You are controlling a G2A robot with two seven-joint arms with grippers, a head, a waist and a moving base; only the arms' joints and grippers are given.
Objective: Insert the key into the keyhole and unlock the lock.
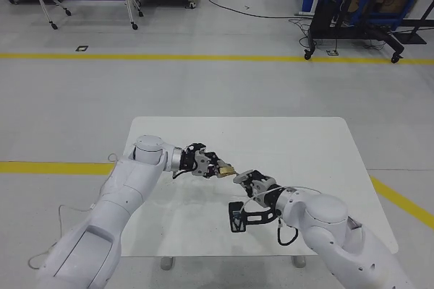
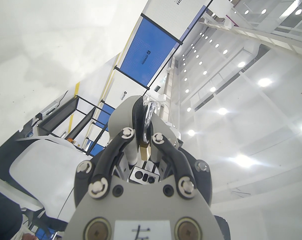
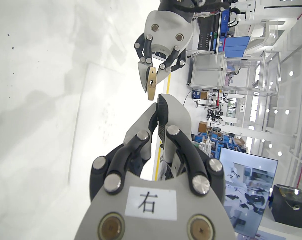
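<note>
Brass is what I am clamping in my left gripper point(image 1: 218, 169): the padlock point(image 3: 151, 82), which I am holding up off the white table point(image 1: 311, 144), over its middle, with the left jaws clenched on its flat sides. I am turning its narrow underside toward my other arm, so the keyhole point(image 3: 152, 83) is facing almost straight back along my right wrist. Going rightward, my right gripper point(image 3: 158, 103) is hanging just beside the padlock with its tips pointing at that underside. Whether they are touching the brass I cannot tell. I am pressing the right jaws fully together, and whether the key is pinched between them I cannot tell either, since the pads are hiding whatever lies there. As I am judging it, the coming move is turning on one thing. The long side of the underside is running roughly parallel to the seam between my right jaws, while the keyhole is sitting slightly to one side of that seam's line. So the right arm, being the free one, is needing a small sideways correction before pushing forward.
</note>
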